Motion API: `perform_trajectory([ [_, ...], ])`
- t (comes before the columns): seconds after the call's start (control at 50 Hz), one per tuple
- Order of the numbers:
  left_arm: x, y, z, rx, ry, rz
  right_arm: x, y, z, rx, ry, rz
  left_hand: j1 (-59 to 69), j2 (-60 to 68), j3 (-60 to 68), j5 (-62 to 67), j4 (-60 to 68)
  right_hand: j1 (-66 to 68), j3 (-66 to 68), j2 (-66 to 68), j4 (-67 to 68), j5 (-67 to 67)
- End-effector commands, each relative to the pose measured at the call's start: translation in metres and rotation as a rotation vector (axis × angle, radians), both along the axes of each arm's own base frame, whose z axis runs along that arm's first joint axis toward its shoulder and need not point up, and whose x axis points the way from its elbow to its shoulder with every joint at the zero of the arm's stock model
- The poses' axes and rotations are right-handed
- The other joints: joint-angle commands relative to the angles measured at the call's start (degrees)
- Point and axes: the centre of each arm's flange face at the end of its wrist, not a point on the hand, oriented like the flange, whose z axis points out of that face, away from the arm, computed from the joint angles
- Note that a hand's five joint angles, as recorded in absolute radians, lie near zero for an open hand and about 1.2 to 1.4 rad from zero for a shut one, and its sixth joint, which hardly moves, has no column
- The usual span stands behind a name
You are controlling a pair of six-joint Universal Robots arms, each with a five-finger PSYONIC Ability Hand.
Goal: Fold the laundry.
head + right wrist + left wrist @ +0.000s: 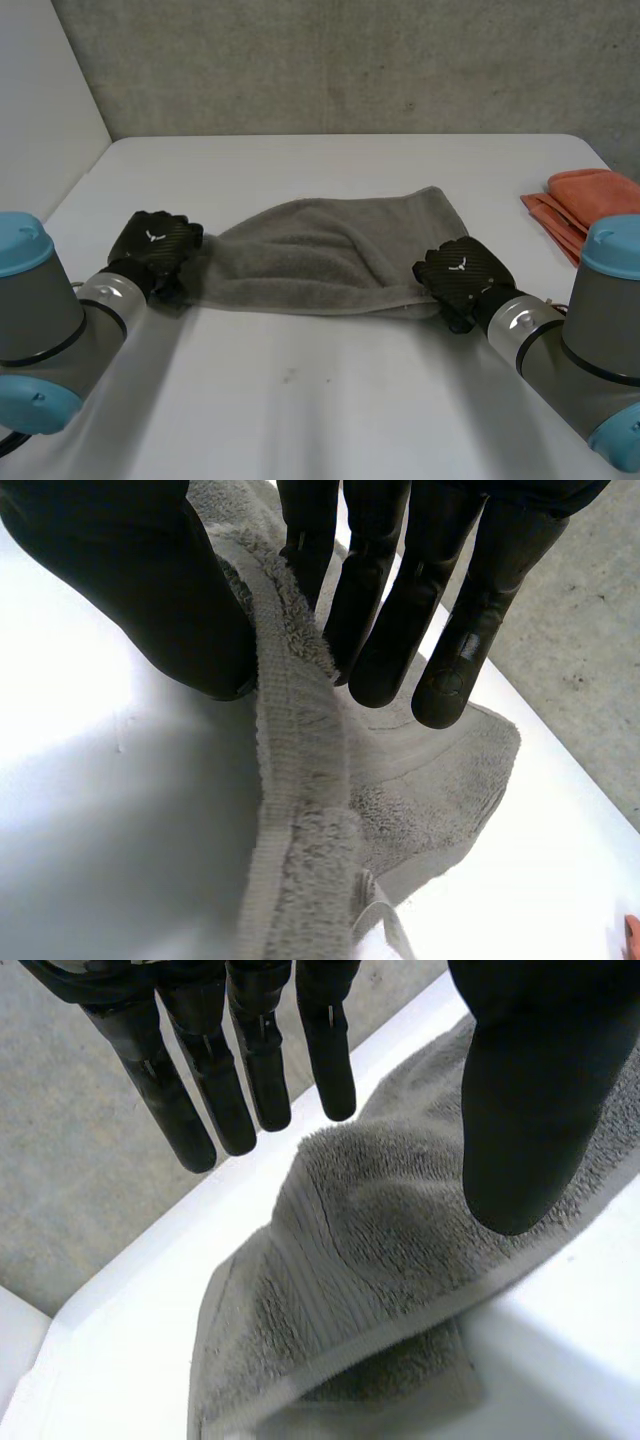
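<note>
A grey towel lies folded across the middle of the white table. My left hand is at the towel's left end. In the left wrist view its fingers are straight and spread from the thumb, open above the towel's corner and not gripping it. My right hand is at the towel's near right corner. In the right wrist view the thumb and fingers pinch the hemmed edge of the towel between them.
A folded orange cloth lies at the table's right edge. A grey wall stands behind the table's far edge. Bare table surface runs along the front, between my two arms.
</note>
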Motion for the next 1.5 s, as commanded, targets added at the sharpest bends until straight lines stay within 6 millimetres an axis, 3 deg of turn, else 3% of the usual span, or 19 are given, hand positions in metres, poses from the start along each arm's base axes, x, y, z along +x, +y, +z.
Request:
perform_trajectory([
  [0.02, 0.014, -0.009, -0.008, 0.027, -0.007, 0.046, -0.006, -0.006, -0.001, 0.003, 0.001, -0.025, 2.51, 3.16, 2.80, 3.85, 3.53, 24.24, 12.09, 13.04, 11.64, 13.56],
  [0.2, 0.019, -0.010, -0.020, 0.056, -0.025, 0.062, -0.008, -0.008, -0.002, 0.006, 0.000, -0.030, 1.67, 2.32, 1.97, 3.01, 2.69, 24.24, 12.09, 13.04, 11.64, 13.56],
  [0.38, 0.027, -0.020, -0.023, 0.056, -0.028, 0.085, -0.011, -0.010, -0.002, 0.009, 0.001, -0.041, -8.42, -7.77, -8.13, -7.09, -7.40, 24.24, 12.09, 13.04, 11.64, 13.56],
  [0.54, 0.026, -0.027, -0.029, 0.060, -0.030, 0.086, -0.011, -0.010, -0.003, 0.010, 0.002, -0.041, -5.24, -4.58, -4.94, -3.90, -4.22, 24.24, 12.09, 13.04, 11.64, 13.56],
  [0.62, 0.025, -0.033, -0.032, 0.054, -0.029, 0.085, -0.011, -0.010, -0.004, 0.013, 0.003, -0.041, 0.47, 1.12, 0.77, 1.81, 1.49, 24.24, 12.09, 13.04, 11.64, 13.56],
  [0.68, 0.024, -0.038, -0.034, 0.051, -0.027, 0.079, -0.011, -0.011, -0.006, 0.019, 0.005, -0.042, 12.23, 12.88, 12.53, 13.57, 13.25, 24.24, 12.09, 13.04, 11.64, 13.56],
  [0.78, 0.018, -0.035, -0.034, 0.054, -0.012, 0.024, -0.011, -0.011, -0.007, 0.021, 0.007, -0.044, 46.35, 47.01, 46.65, 47.69, 47.37, 24.24, 12.09, 13.04, 11.64, 13.56],
  [0.92, 0.015, -0.020, -0.003, 0.013, 0.023, -0.018, -0.010, -0.009, -0.004, 0.034, 0.015, -0.045, 47.90, 48.56, 48.20, 49.24, 48.92, 24.24, 12.09, 13.04, 11.64, 13.56],
  [0.94, 0.016, -0.016, 0.002, 0.010, 0.025, -0.018, -0.010, -0.009, -0.003, 0.040, 0.017, -0.045, 47.90, 48.56, 48.20, 49.24, 48.92, 18.80, 6.66, 7.60, 6.21, 8.12],
  [1.06, 0.014, -0.006, 0.012, -0.011, 0.025, -0.036, -0.011, -0.010, 0.004, 0.082, -0.012, -0.059, 47.90, 48.56, 48.20, 49.24, 48.92, 18.75, 6.60, 7.54, 6.15, 8.07],
  [1.1, 0.015, -0.006, 0.010, -0.001, 0.016, -0.033, -0.011, -0.010, 0.004, 0.093, -0.028, -0.065, 15.60, 16.25, 15.90, 16.94, 16.62, 18.75, 6.60, 7.55, 6.15, 8.07],
  [1.14, 0.015, -0.005, 0.006, 0.018, 0.011, -0.033, -0.010, -0.010, 0.004, 0.102, -0.041, -0.069, -2.98, -2.32, -2.68, -1.64, -1.96, 18.75, 6.60, 7.55, 6.15, 8.07],
  [1.24, 0.023, -0.005, -0.021, 0.163, -0.023, -0.015, -0.010, -0.008, 0.000, 0.120, -0.041, -0.065, -4.90, -4.24, -4.60, -3.56, -3.88, 18.58, 6.43, 7.38, 5.99, 7.90],
  [1.38, 0.034, -0.017, -0.022, 0.147, -0.073, 0.006, -0.010, -0.008, -0.001, 0.122, -0.042, -0.064, -4.73, -4.07, -4.43, -3.39, -3.71, 18.58, 6.43, 7.38, 5.99, 7.90],
  [1.5, 0.038, -0.035, -0.036, 0.150, -0.093, 0.017, -0.011, -0.008, -0.002, 0.123, -0.041, -0.066, -4.22, -3.57, -3.93, -2.89, -3.20, 18.41, 6.27, 7.21, 5.82, 7.73],
])
